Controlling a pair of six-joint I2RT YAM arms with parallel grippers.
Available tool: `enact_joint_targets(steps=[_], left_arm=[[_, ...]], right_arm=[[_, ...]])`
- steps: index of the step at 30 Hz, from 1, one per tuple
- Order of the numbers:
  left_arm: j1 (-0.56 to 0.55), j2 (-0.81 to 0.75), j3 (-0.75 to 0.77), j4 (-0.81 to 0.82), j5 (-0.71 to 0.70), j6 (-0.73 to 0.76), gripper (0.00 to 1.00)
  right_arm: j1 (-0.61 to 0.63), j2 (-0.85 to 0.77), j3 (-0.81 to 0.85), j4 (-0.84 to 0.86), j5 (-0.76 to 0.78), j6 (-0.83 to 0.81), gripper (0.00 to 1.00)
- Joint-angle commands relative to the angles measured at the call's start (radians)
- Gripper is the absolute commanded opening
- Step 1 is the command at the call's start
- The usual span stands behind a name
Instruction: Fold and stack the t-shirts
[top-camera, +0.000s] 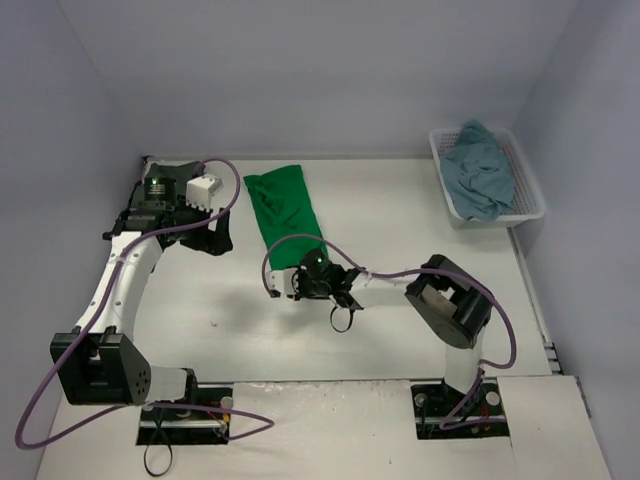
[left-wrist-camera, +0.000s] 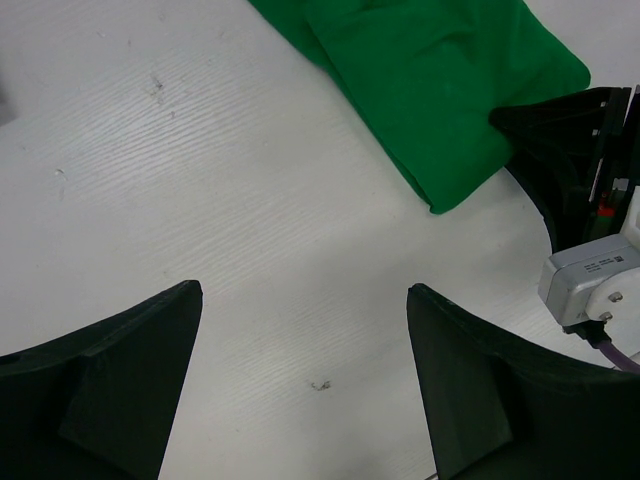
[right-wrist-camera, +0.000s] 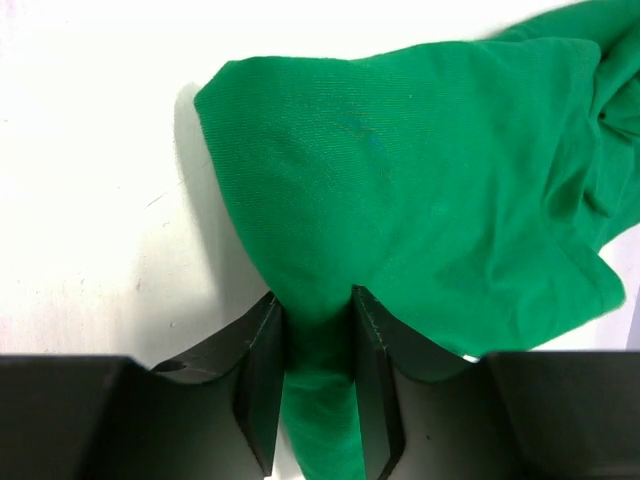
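Note:
A green t-shirt (top-camera: 283, 212) lies folded into a long strip near the table's far middle. My right gripper (top-camera: 297, 283) is shut on the strip's near end; in the right wrist view the green cloth (right-wrist-camera: 400, 200) is pinched between the fingers (right-wrist-camera: 262, 370) and spreads beyond them. My left gripper (top-camera: 215, 240) is open and empty over bare table left of the shirt; its wrist view shows the shirt's end (left-wrist-camera: 440, 90) at upper right. A blue-grey t-shirt (top-camera: 482, 172) lies bunched in a white basket (top-camera: 527, 190) at far right.
The right arm's wrist (left-wrist-camera: 590, 230) shows at the right edge of the left wrist view, close to the left gripper. Grey walls close in the table's far, left and right sides. Purple cables loop from both arms.

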Motion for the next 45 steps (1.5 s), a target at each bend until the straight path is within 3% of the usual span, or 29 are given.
enact_joint_targets(steps=[1, 5, 13, 22, 33, 39, 45], left_arm=[[0.001, -0.006, 0.068, 0.026, 0.016, -0.003, 0.77], [0.001, -0.007, 0.063, 0.025, 0.018, -0.002, 0.78], [-0.001, -0.018, 0.065, 0.017, 0.022, -0.005, 0.77], [0.001, -0.006, 0.068, 0.008, 0.035, -0.005, 0.78], [0.001, -0.006, 0.067, 0.006, 0.05, -0.011, 0.78], [0.001, 0.005, 0.073, 0.0, 0.059, -0.014, 0.77], [0.001, 0.008, 0.06, 0.012, 0.059, -0.014, 0.78]], right_arm=[[-0.013, 0.01, -0.015, -0.237, -0.054, 0.016, 0.26], [-0.013, -0.056, 0.026, -0.353, -0.095, 0.023, 0.21], [-0.013, -0.21, 0.094, -0.646, -0.167, 0.004, 0.0], [0.002, -0.412, 0.128, -0.865, -0.238, -0.022, 0.0], [0.041, -0.597, 0.148, -0.899, -0.23, -0.04, 0.0], [0.025, -0.546, 0.226, -0.889, -0.245, -0.074, 0.0], [-0.065, -0.422, 0.358, -0.872, -0.325, -0.135, 0.0]])
